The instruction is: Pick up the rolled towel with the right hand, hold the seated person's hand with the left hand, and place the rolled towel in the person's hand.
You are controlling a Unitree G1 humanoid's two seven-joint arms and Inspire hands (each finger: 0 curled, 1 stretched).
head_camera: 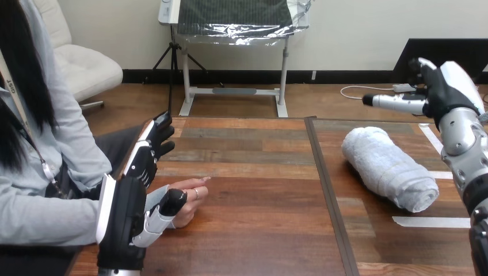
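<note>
Wooden table (259, 230) bears a white rolled towel (388, 167), apparently terry, untouched.

From here the towel (388, 168) reads as white terry cloth, nubbly and matt. The desk (259, 218) is brown wood planking, smooth with a low sheen, with matt white tape (429, 221) near its right edge. The left hand (129, 213) and right hand (446, 92) pair glossy white plastic-looking shells with matt black. The right forearm (463, 138) is silver metal.
</note>
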